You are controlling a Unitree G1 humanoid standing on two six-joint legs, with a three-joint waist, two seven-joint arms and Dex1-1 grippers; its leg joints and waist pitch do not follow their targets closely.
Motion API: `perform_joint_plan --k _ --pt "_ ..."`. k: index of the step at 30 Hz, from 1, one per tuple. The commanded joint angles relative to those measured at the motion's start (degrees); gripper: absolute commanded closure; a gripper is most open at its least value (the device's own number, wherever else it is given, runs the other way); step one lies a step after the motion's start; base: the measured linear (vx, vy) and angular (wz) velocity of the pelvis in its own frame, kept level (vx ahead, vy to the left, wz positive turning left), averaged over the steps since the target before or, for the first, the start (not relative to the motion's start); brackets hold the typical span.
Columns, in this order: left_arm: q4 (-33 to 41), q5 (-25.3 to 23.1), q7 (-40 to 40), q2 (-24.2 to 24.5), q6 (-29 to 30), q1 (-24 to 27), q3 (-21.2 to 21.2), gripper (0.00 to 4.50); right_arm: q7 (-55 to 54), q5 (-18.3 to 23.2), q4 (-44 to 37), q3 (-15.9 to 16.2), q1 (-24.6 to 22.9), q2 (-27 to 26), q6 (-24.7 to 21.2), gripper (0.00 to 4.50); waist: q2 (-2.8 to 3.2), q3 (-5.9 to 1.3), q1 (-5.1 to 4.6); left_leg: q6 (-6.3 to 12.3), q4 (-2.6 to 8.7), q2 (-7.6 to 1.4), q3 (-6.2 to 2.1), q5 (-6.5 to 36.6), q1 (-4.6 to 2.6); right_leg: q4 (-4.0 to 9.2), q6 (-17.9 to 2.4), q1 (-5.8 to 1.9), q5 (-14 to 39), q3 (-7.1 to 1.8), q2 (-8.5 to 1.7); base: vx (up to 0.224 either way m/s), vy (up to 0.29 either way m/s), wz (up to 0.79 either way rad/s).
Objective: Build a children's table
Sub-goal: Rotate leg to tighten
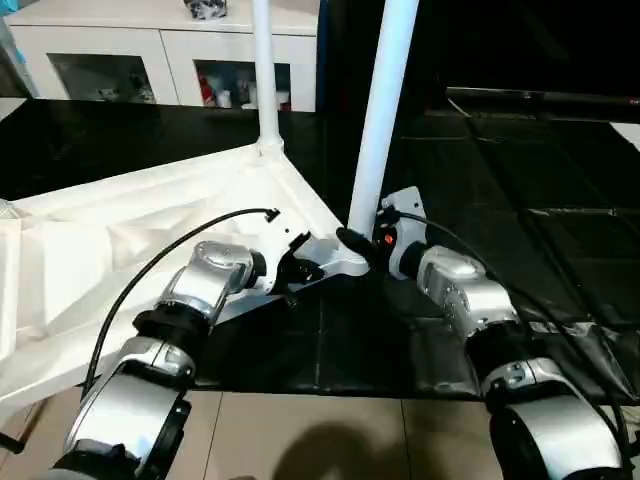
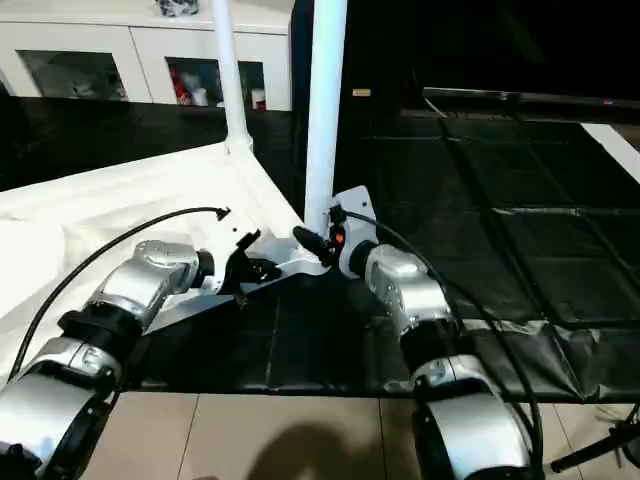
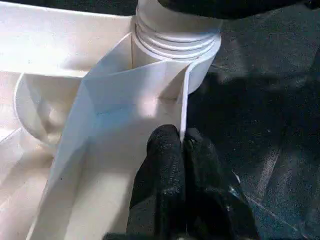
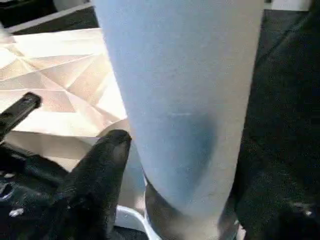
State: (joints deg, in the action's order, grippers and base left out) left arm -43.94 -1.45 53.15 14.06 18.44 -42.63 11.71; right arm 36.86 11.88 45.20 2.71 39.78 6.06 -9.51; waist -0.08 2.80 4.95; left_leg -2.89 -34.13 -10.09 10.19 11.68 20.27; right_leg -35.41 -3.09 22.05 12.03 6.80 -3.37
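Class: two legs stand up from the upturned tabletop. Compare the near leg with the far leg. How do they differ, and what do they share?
The near leg stands at the corner closest to the robot; the far leg stands at the corner nearer the cabinet. The near leg has the right pincer at its base; nothing touches the far leg. The near leg leans slightly; the far leg looks upright. Both are white tubes set in corner sockets of the tabletop.

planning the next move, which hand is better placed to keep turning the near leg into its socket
Right, most likely. The right hand sits at the base of the near leg, a finger against it. The left hand is shut on the tabletop rim beside the socket, steadying it.
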Motion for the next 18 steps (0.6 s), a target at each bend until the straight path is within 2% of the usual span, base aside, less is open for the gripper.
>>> perform_joint_plan --k 1,3,4,6,9,10,15,17,18 --pt "2.45 0.89 0.5 -0.74 -0.77 -0.12 0.31 4.5 8.33 1.61 -0.67 4.8 -1.9 -2.5 -1.79 1.01 -0.31 -3.73 0.75 4.97 3.56 -4.04 -1.62 2.37 0.16 3.94 -11.08 -3.65 3.85 -4.55 -7.14 0.0 0.0 0.0" --pt "3.13 0.39 3.16 0.8 -2.46 0.78 1.38 4.5 13.75 1.43 -2.07 5.26 -3.08 -0.03 -1.62 0.95 -0.31 -3.77 0.95 5.93 3.48 -4.12 -1.57 1.65 0.22 3.77 -11.15 -3.66 2.18 -4.54 -7.04 0.0 0.0 0.0" --pt "3.23 0.27 3.68 1.08 -2.78 0.93 1.63 4.5 14.56 1.46 -2.27 5.25 -3.23 0.41 -1.64 0.73 -0.37 -3.77 0.91 6.09 3.48 -4.19 -1.57 1.36 0.27 3.69 -11.22 -3.64 1.66 -4.51 -7.04 0.0 0.0 0.0" --pt "4.06 -0.39 8.13 2.83 -6.41 2.06 3.61 4.5 19.24 1.89 -3.43 5.05 -3.86 3.04 -1.35 0.63 -0.41 -3.71 1.21 6.58 3.37 -4.06 -1.43 1.71 0.29 3.92 -10.93 -3.6 2.84 -4.38 -7.0 0.0 0.0 0.0" --pt "5.72 -0.44 12.89 4.68 -8.6 3.42 5.31 4.5 23.77 1.77 -4.16 5.42 -4.12 5.71 -0.33 0.45 -0.38 -3.62 1.54 6.02 3.48 -4.34 -1.43 2.52 0.2 4.06 -10.31 -3.45 5.07 -4.37 -7.07 0.0 0.0 0.0" --pt "6.35 -0.32 14.49 5.29 -9.0 3.86 5.75 4.5 25.4 1.56 -4.29 5.57 -4.14 6.74 0.52 0.23 -0.23 -3.68 1.66 5.89 3.48 -4.38 -1.45 2.56 0.13 4.01 -10.42 -3.4 5.21 -4.35 -7.07 0.0 0.0 0.0" --pt "8.17 -0.63 20.86 8.21 -12.2 5.5 8.2 4.5 34.22 1.96 -4.92 5.71 -4.06 10.67 4.5 0.19 -0.15 -3.77 2.74 5.81 3.43 -4.63 -1.33 2.95 -0.27 3.72 -11.06 -2.99 3.8 -4.46 -7.01 0.0 0.0 0.0" --pt "8.54 -0.35 22.36 8.71 -13.07 5.86 8.49 4.5 37.42 1.9 -5.45 6.33 -4.25 11.71 5.27 0.19 -0.09 -3.81 3.13 5.88 3.39 -4.62 -1.37 2.77 -0.21 3.62 -11.05 -3.1 3.39 -4.38 -6.95 0.0 0.0 0.0" --pt "9.55 0.6 26.26 9.8 -14.53 6.64 9.08 4.5 45.64 1.93 -6.47 7.97 -4.52 14.12 6.98 0.19 -0.2 -3.81 3.43 6.15 3.3 -4.62 -1.34 3.05 -0.15 3.5 -11.1 -3.09 2.77 -4.41 -6.99 0.0 0.0 0.0"
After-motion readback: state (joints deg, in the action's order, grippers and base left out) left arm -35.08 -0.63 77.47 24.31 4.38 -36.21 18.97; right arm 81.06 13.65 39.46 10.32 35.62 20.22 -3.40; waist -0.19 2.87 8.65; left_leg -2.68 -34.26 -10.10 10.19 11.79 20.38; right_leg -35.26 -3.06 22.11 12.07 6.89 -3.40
